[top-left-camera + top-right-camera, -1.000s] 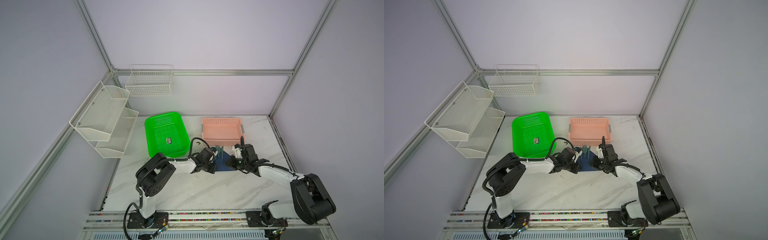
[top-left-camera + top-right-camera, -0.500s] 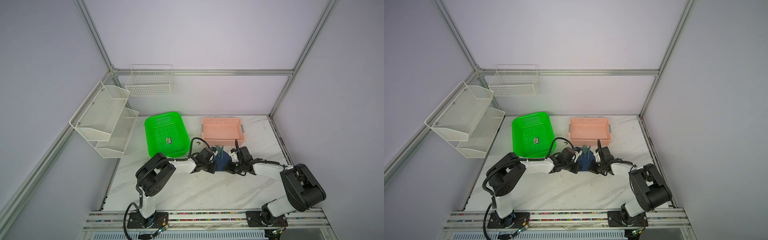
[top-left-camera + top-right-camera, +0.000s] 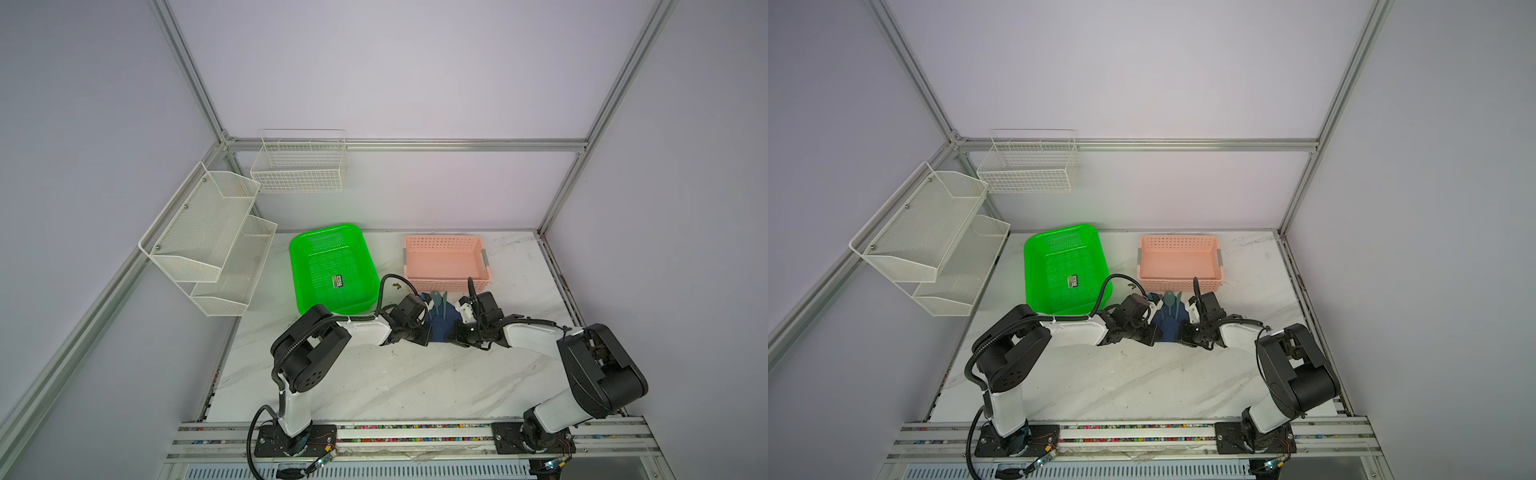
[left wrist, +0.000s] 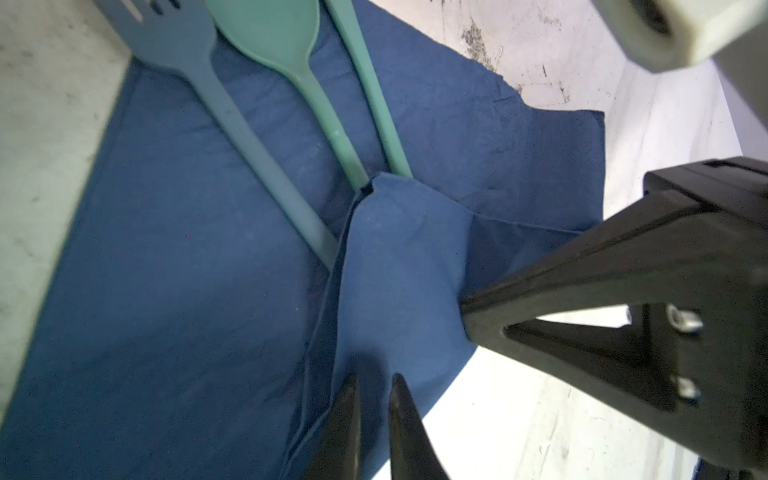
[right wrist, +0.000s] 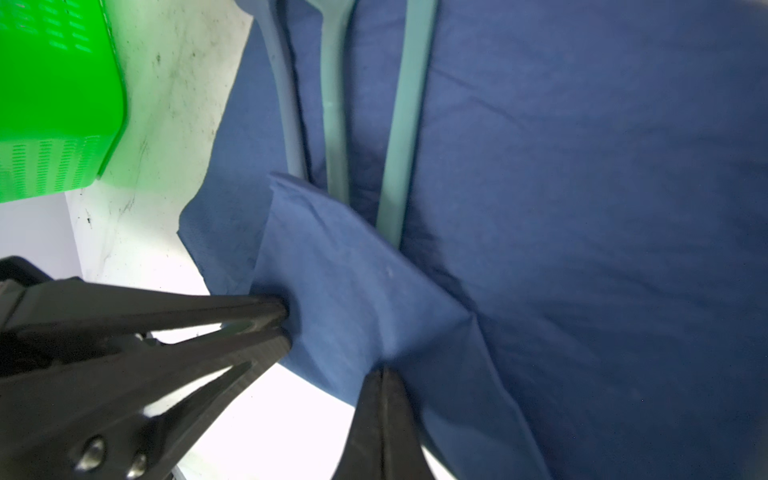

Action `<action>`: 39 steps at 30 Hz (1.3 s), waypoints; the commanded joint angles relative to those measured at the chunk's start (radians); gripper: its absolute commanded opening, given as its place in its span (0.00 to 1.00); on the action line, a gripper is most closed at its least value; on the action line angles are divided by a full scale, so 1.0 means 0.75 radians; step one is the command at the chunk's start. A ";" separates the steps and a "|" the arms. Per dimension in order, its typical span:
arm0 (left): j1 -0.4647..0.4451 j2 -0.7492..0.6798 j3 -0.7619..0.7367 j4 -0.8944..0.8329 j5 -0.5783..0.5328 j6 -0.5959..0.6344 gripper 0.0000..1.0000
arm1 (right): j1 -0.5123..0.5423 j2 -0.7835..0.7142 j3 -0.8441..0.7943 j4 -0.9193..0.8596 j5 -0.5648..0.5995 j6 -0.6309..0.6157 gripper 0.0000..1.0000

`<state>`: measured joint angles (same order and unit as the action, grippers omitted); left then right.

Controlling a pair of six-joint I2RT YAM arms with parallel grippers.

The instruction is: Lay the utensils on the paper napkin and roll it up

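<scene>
Right wrist: right hand (image 5: 382, 372) tight on napkin (image 5: 582, 208) edge.

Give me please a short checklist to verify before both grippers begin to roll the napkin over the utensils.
1. Fork, spoon and third utensil lying on napkin: ok.
2. Folded flap covering the handle ends: ok.
3. Left gripper shut on flap: ok.
4. Right gripper shut on flap: ok.
5. Fork head inside napkin edge: not ok, it overhangs the table.
</scene>
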<state>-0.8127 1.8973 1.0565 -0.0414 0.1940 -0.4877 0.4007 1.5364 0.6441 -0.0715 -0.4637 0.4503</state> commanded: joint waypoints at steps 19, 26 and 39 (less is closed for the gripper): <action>0.014 -0.013 -0.071 -0.008 -0.039 0.018 0.16 | -0.012 -0.132 -0.029 -0.203 0.311 0.138 0.05; 0.016 -0.018 -0.063 -0.012 -0.033 0.019 0.16 | -0.011 -0.127 -0.001 -0.255 0.422 0.129 0.07; 0.014 -0.118 0.152 -0.163 -0.020 -0.001 0.43 | -0.012 -0.115 -0.008 -0.241 0.391 0.105 0.07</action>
<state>-0.8097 1.8610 1.0626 -0.1165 0.1883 -0.4866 0.3977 1.4494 0.6395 -0.1967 -0.2050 0.5381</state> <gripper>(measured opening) 0.417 0.073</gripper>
